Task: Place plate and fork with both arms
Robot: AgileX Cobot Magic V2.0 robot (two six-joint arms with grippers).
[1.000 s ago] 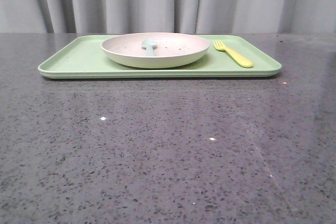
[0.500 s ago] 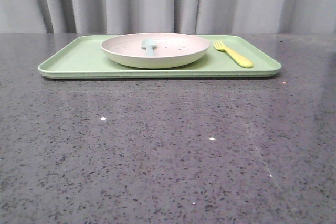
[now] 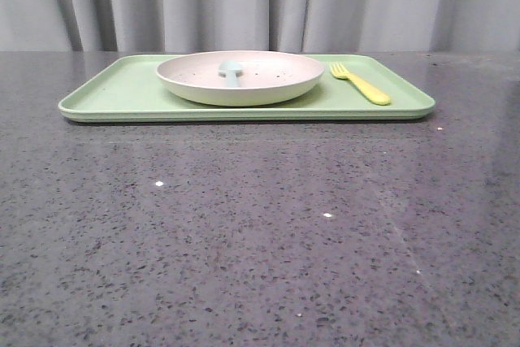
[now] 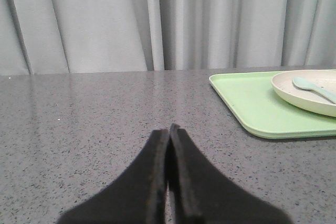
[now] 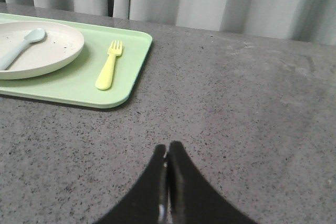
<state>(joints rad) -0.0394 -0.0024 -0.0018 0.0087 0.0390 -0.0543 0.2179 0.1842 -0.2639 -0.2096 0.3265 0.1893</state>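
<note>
1. Left gripper (image 4: 168, 129): black fingers pressed together tip to tip, nothing between them; it hovers over bare table, well apart from the tray, which lies ahead of it and off toward the robot's right.
2. Right gripper (image 5: 167, 149): black fingers likewise closed against each other and holding nothing; over bare table, with the tray ahead of it and off toward the robot's left.
3. Plate (image 3: 240, 76): round, shallow, cream-white, pale pink speckled inside; sits flat on the tray, near its middle. It is farther from the right gripper than the fork is, and well clear of both grippers.
4. Fork (image 3: 360, 84): small, bright yellow; lies flat on the tray just beside the plate, not touching it, tines pointing away from the right gripper, handle end nearest that gripper.
5. Spoon (image 3: 231, 71): pale blue; rests inside the plate, bowl toward the plate's centre.
6. Tray (image 3: 114, 97): rectangular, light green, raised rim; flat on the table.
7. Table (image 3: 260, 233): dark grey speckled stone surface.
8. Curtain (image 3: 260, 2): pale grey folds behind the table.
</note>
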